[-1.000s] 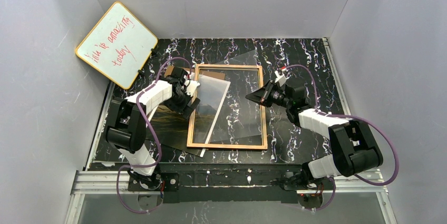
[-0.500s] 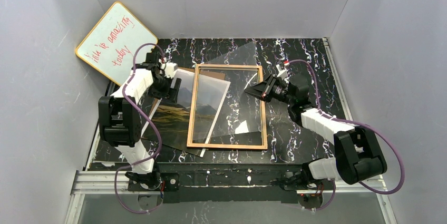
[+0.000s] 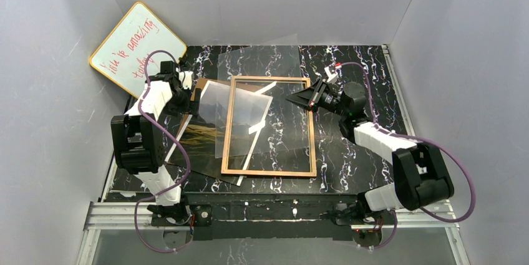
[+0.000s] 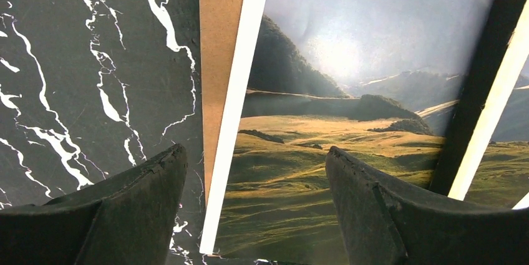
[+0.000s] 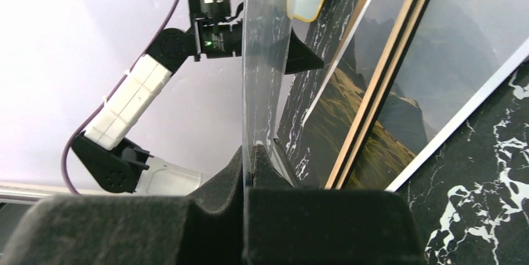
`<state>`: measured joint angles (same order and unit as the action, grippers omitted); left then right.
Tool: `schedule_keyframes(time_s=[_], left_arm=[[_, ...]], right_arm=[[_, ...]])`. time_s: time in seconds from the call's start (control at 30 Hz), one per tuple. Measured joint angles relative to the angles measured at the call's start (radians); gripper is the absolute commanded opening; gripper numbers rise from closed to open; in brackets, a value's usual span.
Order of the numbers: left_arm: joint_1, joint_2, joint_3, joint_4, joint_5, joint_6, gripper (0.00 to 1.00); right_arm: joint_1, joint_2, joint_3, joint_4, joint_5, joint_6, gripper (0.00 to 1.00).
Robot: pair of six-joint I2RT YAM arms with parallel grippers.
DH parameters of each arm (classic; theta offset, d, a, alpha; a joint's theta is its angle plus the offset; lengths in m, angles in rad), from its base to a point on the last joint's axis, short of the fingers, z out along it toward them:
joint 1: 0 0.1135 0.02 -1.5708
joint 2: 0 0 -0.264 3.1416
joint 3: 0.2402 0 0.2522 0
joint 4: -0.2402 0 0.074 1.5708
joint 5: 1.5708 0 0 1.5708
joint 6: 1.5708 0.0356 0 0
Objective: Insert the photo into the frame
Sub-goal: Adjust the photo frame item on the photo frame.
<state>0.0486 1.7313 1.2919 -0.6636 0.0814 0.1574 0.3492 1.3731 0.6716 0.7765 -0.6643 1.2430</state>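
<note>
Paper photo (image 4: 349,128) beneath left gripper (image 4: 256,153)

Contents of the workspace: one frame (image 3: 310,129); one photo (image 4: 349,121); one clear pane (image 5: 259,59); one brown backing panel (image 4: 221,28); one whiteboard (image 3: 137,50); one marbled table (image 3: 362,65); two robot arms, left arm (image 3: 153,96) and right arm (image 3: 380,141); two grippers, left gripper (image 4: 252,156) and right gripper (image 5: 252,153).

Black marble, pale wood, misty green.
Table (image 4: 62,59) black with white veining; frame (image 3: 268,173) light wood-coloured; photo (image 4: 324,153) hazy pale sky over dark hills and yellow-green ground, white-bordered; backing panel (image 4: 221,28) plain brown; clear pane (image 5: 262,78) colourless, faintly glinting; far-left whiteboard (image 3: 134,47) white, yellow-edged, with red handwriting; walls (image 3: 262,3) pale grey.
</note>
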Motion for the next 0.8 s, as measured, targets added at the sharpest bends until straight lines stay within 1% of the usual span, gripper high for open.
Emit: schedule_keyframes(time_s=[0.1, 0.27, 0.4, 0.8], left_arm=[[0.001, 0.0, 0.0, 0.003, -0.006, 0.003, 0.8], [-0.001, 0.0, -0.015, 0.004, -0.002, 0.027, 0.8], [-0.009, 0.0, -0.042, 0.0, 0.002, 0.047, 0.8], [-0.035, -0.009, -0.063, -0.018, 0.016, 0.082, 0.79]], right_arm=[[0.0, 0.061, -0.008, 0.032, 0.006, 0.001, 0.01], [0.0, 0.171, -0.078, 0.096, 0.015, -0.001, 0.01], [0.0, 0.223, -0.123, 0.117, 0.024, -0.014, 0.01], [-0.01, 0.228, -0.177, 0.12, 0.06, -0.08, 0.01]])
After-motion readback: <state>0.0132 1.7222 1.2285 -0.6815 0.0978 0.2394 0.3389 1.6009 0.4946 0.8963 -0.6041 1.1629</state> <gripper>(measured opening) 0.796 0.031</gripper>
